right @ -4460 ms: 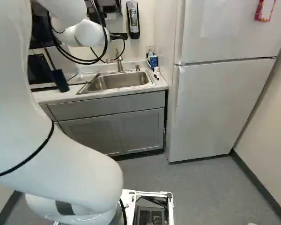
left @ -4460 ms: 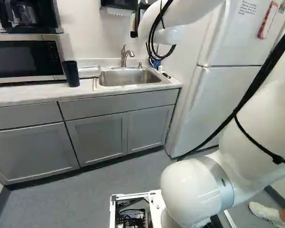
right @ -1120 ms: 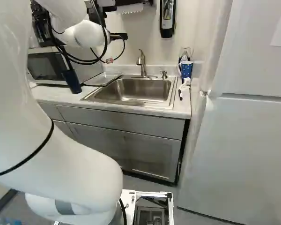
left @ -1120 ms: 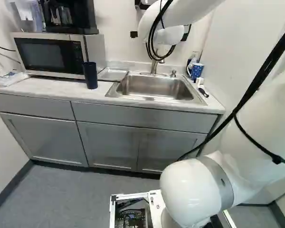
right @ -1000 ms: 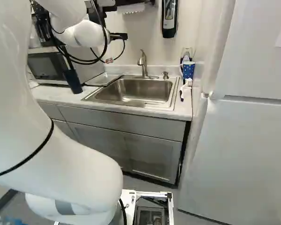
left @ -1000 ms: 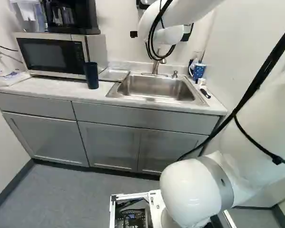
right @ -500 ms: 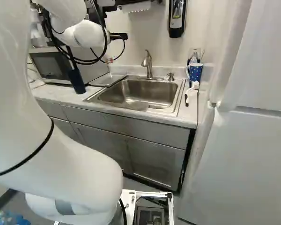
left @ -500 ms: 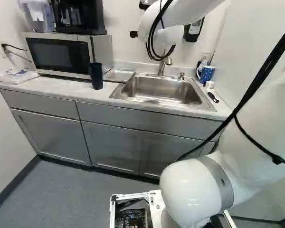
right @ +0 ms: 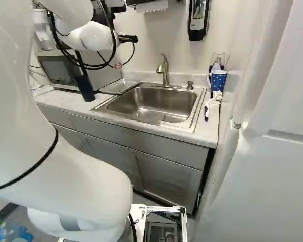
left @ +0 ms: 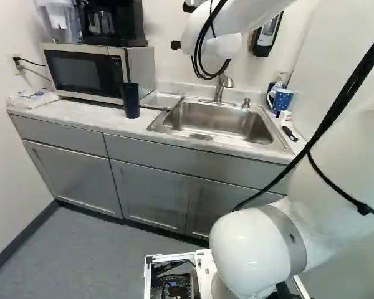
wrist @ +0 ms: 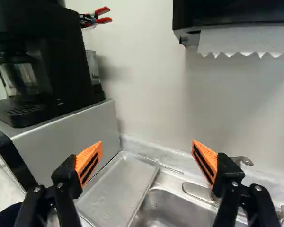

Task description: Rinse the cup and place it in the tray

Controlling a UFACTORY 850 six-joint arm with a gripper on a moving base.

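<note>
1. My fingers [wrist: 89,163] stand wide apart, orange pads facing each other, with nothing gripped.
2. I have the dark cup [left: 131,101] upright on the bench [left: 68,116], just in front of the microwave [left: 87,71], near its sink-side end.
3. The metal tray [wrist: 118,189] lies flat between the microwave and the sink [left: 218,121]; in my wrist view it's ahead of the fingers, below their level.
4. The faucet [right: 163,70] rises behind the basin.
5. Across the sink from the cup, I see a blue spotted mug [right: 218,80] and, in front of it, a brush [right: 208,107].
6. A coffee maker [left: 112,25] sits on the microwave.
</note>
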